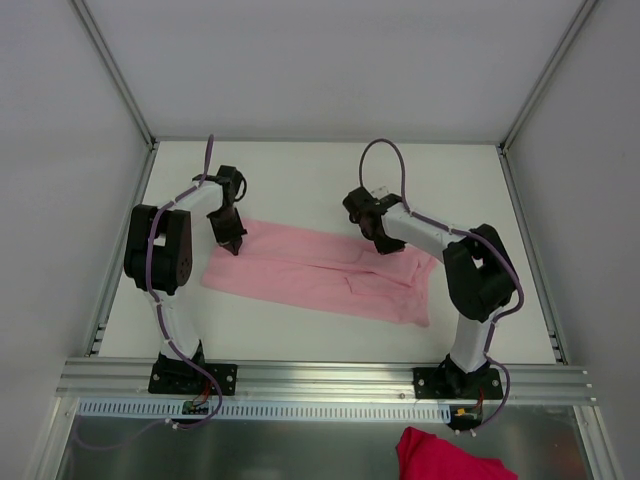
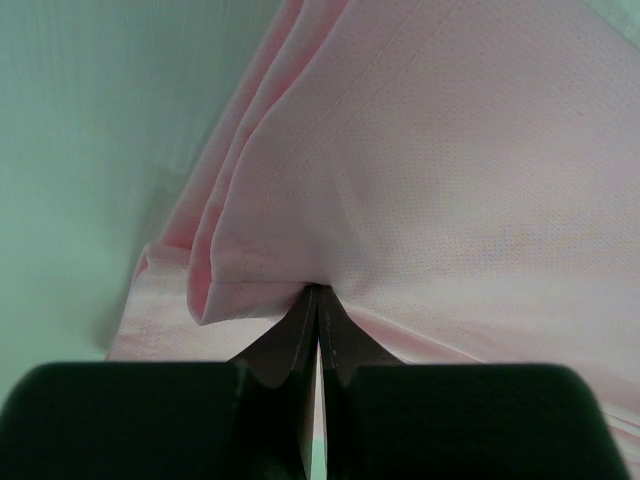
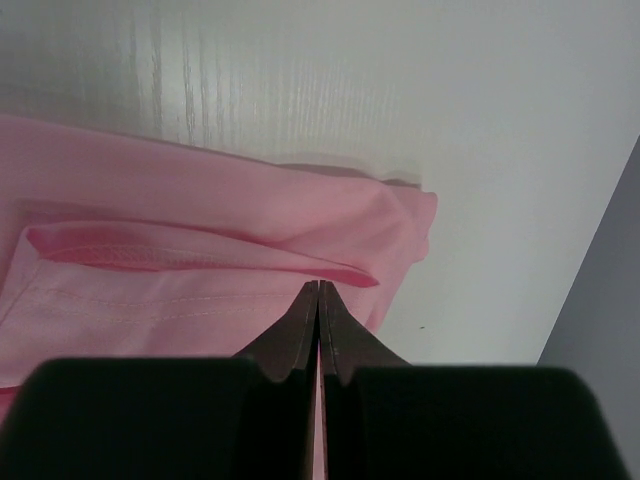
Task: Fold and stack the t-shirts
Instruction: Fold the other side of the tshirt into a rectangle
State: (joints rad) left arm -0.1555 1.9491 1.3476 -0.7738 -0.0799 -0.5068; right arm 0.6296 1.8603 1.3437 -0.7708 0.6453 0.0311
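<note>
A pale-pink t-shirt [image 1: 320, 275] lies on the white table as a long folded strip running from left to right. My left gripper [image 1: 236, 246] is at the middle of the strip's left end. In the left wrist view it [image 2: 318, 290] is shut, and the t-shirt [image 2: 450, 180] puckers into its tips at a folded hem. My right gripper [image 1: 383, 246] is on the far edge towards the right end. In the right wrist view it [image 3: 318, 285] is shut at the edge of a raised flap of the t-shirt [image 3: 200, 210].
A crumpled magenta cloth [image 1: 450, 458] lies below the table's near edge at the bottom right. An aluminium rail [image 1: 320, 378] carries both arm bases. White walls enclose the table on the left, back and right.
</note>
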